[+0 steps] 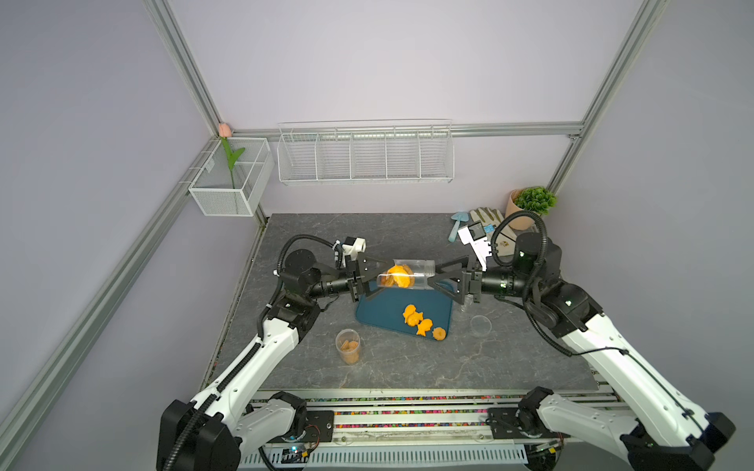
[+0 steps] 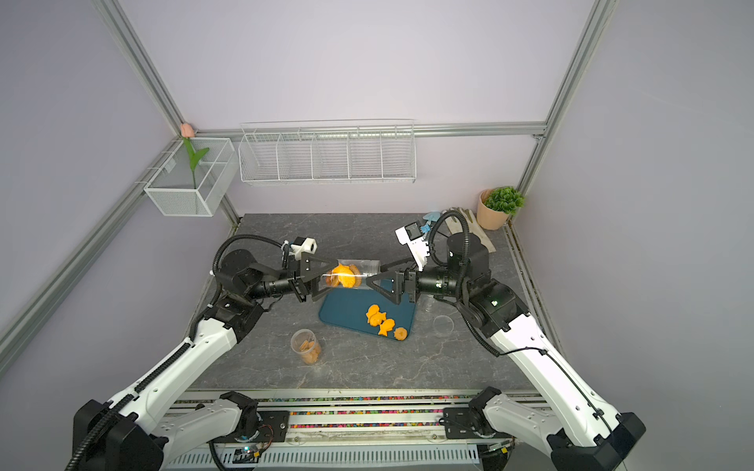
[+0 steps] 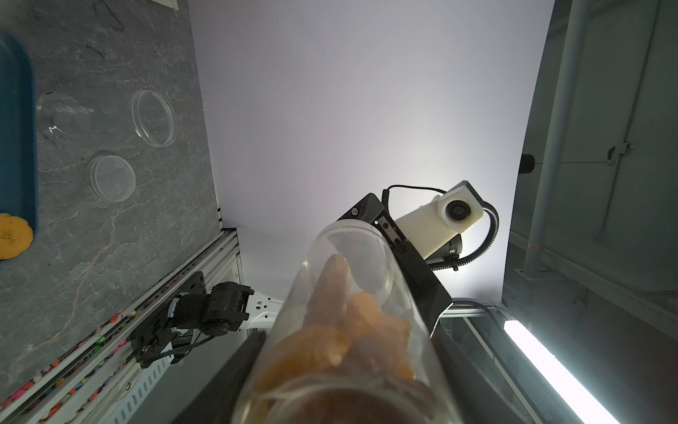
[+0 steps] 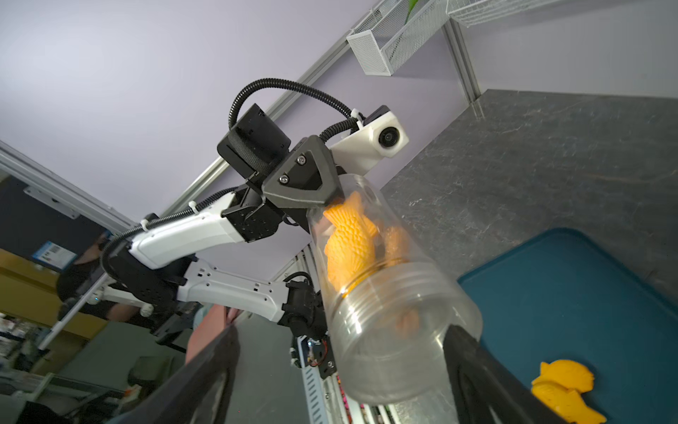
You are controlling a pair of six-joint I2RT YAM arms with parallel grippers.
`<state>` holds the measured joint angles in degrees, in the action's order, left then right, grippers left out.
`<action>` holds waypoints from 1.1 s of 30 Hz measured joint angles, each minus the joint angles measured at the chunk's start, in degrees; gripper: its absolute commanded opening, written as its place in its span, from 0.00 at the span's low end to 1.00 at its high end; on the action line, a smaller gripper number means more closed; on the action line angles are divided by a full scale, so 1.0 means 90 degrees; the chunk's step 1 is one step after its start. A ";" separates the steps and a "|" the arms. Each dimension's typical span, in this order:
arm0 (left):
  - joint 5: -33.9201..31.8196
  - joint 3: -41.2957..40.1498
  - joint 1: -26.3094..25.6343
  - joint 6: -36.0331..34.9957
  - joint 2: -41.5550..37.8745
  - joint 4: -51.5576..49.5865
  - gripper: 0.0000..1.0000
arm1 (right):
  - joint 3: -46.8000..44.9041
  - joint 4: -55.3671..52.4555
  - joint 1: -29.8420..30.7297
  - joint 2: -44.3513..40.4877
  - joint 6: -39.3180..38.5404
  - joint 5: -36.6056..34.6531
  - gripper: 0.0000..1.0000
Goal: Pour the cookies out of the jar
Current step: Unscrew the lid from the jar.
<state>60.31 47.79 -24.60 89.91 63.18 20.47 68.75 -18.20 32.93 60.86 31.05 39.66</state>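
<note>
A clear jar [image 1: 412, 278] [image 2: 359, 274] lies on its side in the air over the back edge of the blue tray [image 1: 379, 314] [image 2: 342, 312]. My left gripper [image 1: 381, 279] [image 2: 326, 279] is shut on its base end. Orange and tan cookies [image 1: 398, 276] [image 3: 341, 330] [image 4: 352, 242] are bunched inside, near the base. My right gripper [image 1: 435, 276] [image 2: 375, 275] [image 4: 343, 348] stands open around the jar's threaded mouth; one finger [image 4: 473, 367] is close against the rim, the other well clear. Several orange cookies [image 1: 416, 320] [image 2: 381, 320] lie on the tray.
A second clear jar [image 1: 348, 346] [image 2: 306, 346] with tan biscuits stands left of the tray's front. Clear lids [image 1: 480, 325] [image 3: 153, 118] [image 3: 110, 178] lie right of the tray. A potted plant [image 1: 526, 208], gloves and a trowel fill the back right corner.
</note>
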 measured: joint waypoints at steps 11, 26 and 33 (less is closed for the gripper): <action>0.0002 0.0000 0.0073 -0.0002 0.0000 -0.0078 0.66 | 0.0345 -0.0350 -0.0061 0.0452 0.1836 0.0418 0.97; 0.0073 0.0002 0.0024 0.0000 0.0000 -0.0068 0.66 | 0.0282 -0.0675 -0.0015 0.0668 0.1987 0.0413 0.92; 0.0073 0.0002 0.0024 0.0000 0.0000 -0.0044 0.66 | 0.0170 -0.0321 -0.0019 0.0668 0.2132 0.0474 0.79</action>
<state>60.97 47.81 -24.38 89.91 63.18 20.08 70.28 -21.08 32.75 66.87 50.24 43.92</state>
